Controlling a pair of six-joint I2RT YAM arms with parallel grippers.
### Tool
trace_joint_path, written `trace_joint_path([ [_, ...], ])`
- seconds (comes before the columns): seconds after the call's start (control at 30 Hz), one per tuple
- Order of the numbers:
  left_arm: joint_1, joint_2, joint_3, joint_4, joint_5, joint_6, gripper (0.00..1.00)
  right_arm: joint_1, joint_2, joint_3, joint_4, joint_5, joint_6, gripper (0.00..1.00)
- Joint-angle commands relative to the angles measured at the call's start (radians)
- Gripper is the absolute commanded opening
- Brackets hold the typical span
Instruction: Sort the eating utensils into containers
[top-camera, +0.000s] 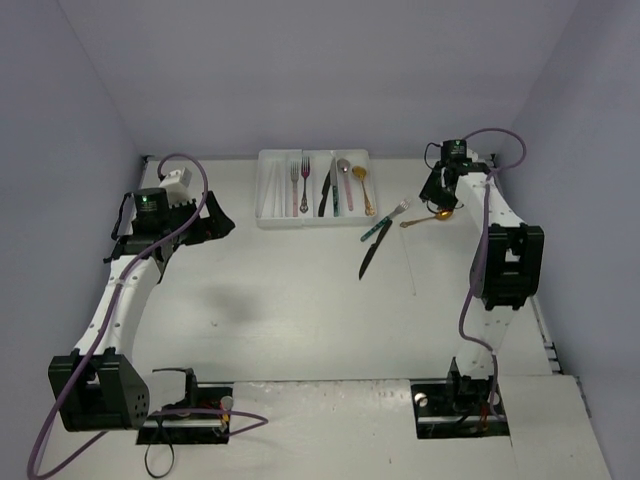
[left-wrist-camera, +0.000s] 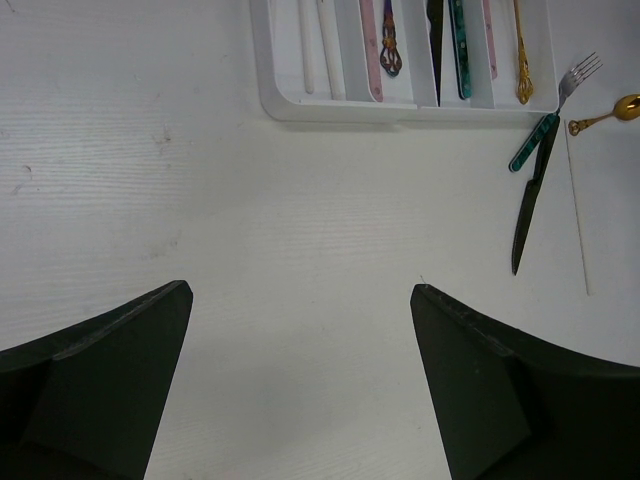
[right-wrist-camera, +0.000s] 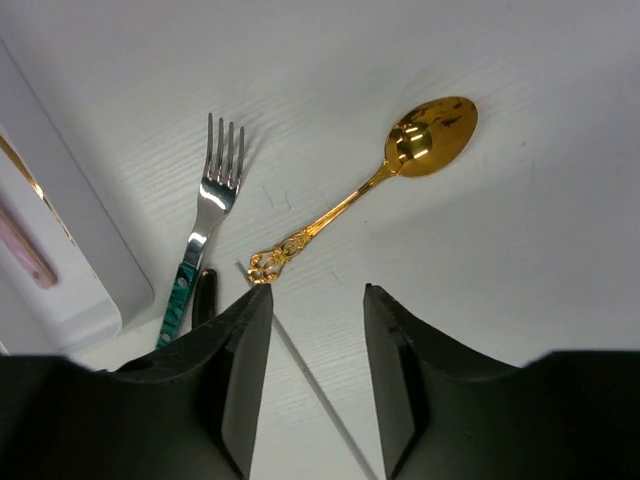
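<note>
The white tray (top-camera: 266, 192) stands at the back centre and holds several utensils (top-camera: 326, 188). On the table to its right lie a teal-handled fork (top-camera: 385, 222), a black knife (top-camera: 369, 258) and a gold spoon (top-camera: 428, 219). My right gripper (right-wrist-camera: 318, 290) hovers open just beside the ornate handle end of the gold spoon (right-wrist-camera: 400, 165), with nothing between its fingers. The fork (right-wrist-camera: 205, 215) lies left of it, next to the tray corner (right-wrist-camera: 60, 280). My left gripper (left-wrist-camera: 300, 290) is wide open over bare table, well short of the tray (left-wrist-camera: 400, 108).
A thin straight stick on the tabletop runs under the right gripper. The purple-grey walls close in the table at the back and both sides. The right arm's cable loops above its wrist (top-camera: 500, 140).
</note>
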Motion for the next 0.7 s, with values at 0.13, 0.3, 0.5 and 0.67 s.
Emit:
trace_joint_path([
  [0.13,0.01,-0.058,-0.002,0.054,-0.013,0.0,0.91,-0.008,0.127,0.091,-0.029,0.049,0.252,0.55],
  [0.3,0.01,-0.058,-0.008,0.058,-0.018,-0.001,0.91,-0.051,0.207,0.142,-0.036,0.038,0.289,0.59],
  [0.5,0.01,-0.049,-0.007,0.057,-0.022,-0.001,0.91,-0.072,0.287,0.182,-0.043,0.045,0.301,0.56],
  [0.67,0.01,-0.041,-0.005,0.051,-0.03,0.002,0.91,-0.093,0.339,0.171,-0.053,0.055,0.283,0.51],
])
